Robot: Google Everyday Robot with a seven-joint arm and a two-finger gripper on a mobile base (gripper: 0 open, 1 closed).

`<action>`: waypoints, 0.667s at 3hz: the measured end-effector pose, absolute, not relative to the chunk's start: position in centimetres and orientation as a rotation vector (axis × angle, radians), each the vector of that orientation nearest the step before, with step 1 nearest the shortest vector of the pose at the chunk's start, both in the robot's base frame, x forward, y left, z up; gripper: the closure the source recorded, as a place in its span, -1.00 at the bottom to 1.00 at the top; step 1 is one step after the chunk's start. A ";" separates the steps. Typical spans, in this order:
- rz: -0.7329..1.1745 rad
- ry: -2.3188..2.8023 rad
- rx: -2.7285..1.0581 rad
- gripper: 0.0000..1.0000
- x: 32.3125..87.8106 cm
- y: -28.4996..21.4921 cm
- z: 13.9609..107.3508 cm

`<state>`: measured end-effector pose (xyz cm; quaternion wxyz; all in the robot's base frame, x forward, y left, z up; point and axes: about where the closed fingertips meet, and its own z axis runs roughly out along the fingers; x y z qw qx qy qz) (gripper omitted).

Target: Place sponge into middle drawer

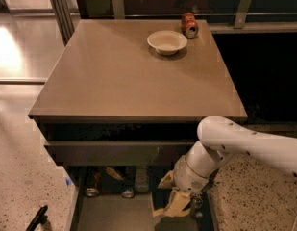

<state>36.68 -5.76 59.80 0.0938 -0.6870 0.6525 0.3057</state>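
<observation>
My gripper (176, 200) hangs at the end of the white arm (234, 141), low over the right side of the open middle drawer (114, 214), whose flat grey floor lies between dark side walls. Pale yellowish parts show at the gripper's tip. I cannot make out the sponge; it is either hidden at the gripper or out of view.
A drawer with a long grey-brown front panel (114, 153) sticks out slightly above the middle drawer. Cans (92, 191) and a packet (114, 173) lie at the middle drawer's back. On the tabletop (114, 76) stand a white bowl (167, 41) and a red can (189, 25). A black object (37, 218) lies on the floor at lower left.
</observation>
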 end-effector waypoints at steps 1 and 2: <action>0.963 1.936 -2.043 1.00 36.1 -5.4 57.5; 0.976 1.926 -2.048 1.00 35.9 -5.3 57.5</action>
